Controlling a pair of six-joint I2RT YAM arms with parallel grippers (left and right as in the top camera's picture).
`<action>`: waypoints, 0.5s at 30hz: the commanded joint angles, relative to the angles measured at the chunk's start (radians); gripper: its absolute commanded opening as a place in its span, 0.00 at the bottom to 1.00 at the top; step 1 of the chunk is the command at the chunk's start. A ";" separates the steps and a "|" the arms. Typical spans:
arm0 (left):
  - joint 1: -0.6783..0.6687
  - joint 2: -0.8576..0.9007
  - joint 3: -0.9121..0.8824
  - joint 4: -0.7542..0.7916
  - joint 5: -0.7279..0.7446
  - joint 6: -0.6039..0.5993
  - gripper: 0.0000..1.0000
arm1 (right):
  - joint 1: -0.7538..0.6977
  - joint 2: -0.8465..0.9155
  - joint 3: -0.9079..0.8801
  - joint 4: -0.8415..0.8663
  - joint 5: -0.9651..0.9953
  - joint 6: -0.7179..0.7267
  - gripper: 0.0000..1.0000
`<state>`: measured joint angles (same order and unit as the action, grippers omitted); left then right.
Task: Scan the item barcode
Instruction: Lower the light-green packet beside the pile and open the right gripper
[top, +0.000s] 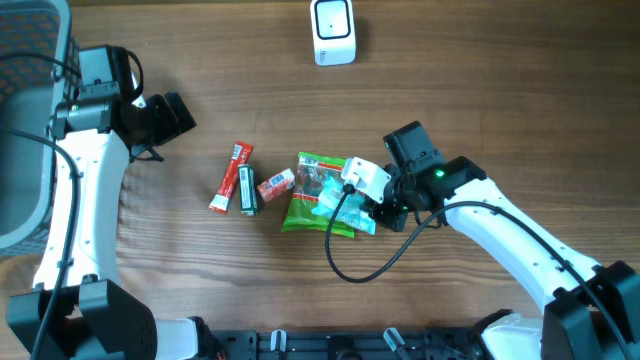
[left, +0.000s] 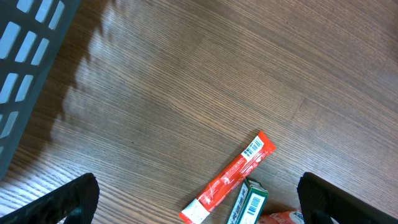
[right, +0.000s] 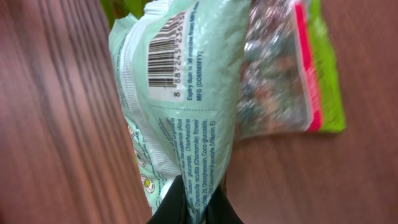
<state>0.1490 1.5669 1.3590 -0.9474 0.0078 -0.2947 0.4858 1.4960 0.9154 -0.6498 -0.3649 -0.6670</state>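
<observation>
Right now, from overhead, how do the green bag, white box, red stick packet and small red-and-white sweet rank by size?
Largest to smallest:
1. green bag, even partly covered
2. white box, though it may stand nearer the camera
3. red stick packet, long but thin
4. red-and-white sweet

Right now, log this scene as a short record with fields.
left gripper: open, empty, left of the items
right gripper: shut on the mint packet
barcode: on the mint packet, facing the right wrist camera
scanner: far edge of the table, apart from the items
green bag: partly under the mint packet
loose items: red stick, green pack, red packet
</observation>
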 joint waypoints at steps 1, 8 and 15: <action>0.001 0.004 -0.004 -0.001 -0.006 -0.009 1.00 | 0.002 0.004 0.012 0.022 -0.009 -0.071 0.04; 0.001 0.004 -0.004 -0.001 -0.006 -0.009 1.00 | 0.002 0.080 0.012 0.039 -0.009 -0.063 0.19; 0.001 0.004 -0.004 -0.001 -0.006 -0.009 1.00 | 0.001 0.051 0.066 0.096 0.016 0.041 0.95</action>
<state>0.1490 1.5669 1.3590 -0.9474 0.0078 -0.2947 0.4858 1.5856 0.9215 -0.5583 -0.3614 -0.7021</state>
